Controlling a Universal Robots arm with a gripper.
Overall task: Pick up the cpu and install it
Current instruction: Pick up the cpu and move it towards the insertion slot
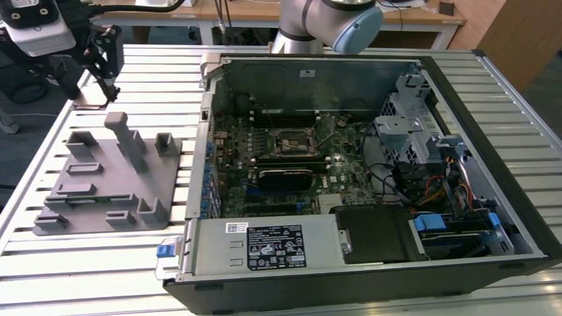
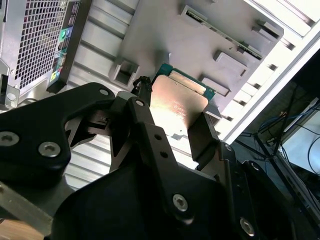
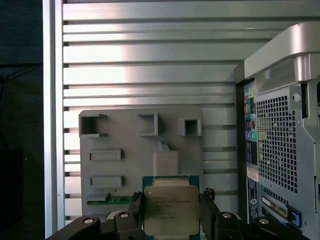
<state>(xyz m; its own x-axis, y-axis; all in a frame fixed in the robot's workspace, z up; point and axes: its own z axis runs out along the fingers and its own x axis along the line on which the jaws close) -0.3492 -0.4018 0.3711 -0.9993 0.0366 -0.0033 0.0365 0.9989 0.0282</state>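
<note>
1. Above the grey tray [image 3: 125, 142], to the exterior view's left of the open computer case [image 1: 491, 197]: the cpu [image 3: 171, 210], carried by the gripper [image 3: 171, 202]. From both wrist views I judge it hangs clear of the tray's posts and pockets.
2. Item: a small, flat, square chip with a pale metal lid on a green board rim. The lid faces the camera in the first wrist view.
3. Grip state: the fingers [image 3: 207, 210] are clenched on the cpu, one on each of two opposite edges. The lid and the other two edges are left free.
4. Weight and stiffness, my judgement: light and rigid, with no flex to allow for.
5. Surface, my judgement: the metal is smooth and the edges are thin, so the contact is narrow. I rate it liable to slip or twist if the hold sits off-centre.
6. Fragility, my judgement: the underside contacts are delicate, and so are the corners. The side edges are the right place to hold it, as it is held now, never the faces.
7. Destination: the socket [image 1: 290, 140] on the motherboard [image 1: 237, 151] inside the case, well apart from the gripper. I cannot tell whether its latch is open.
8. Support: the slatted metal desk [image 1: 52, 263] carries both tray and case.
</note>
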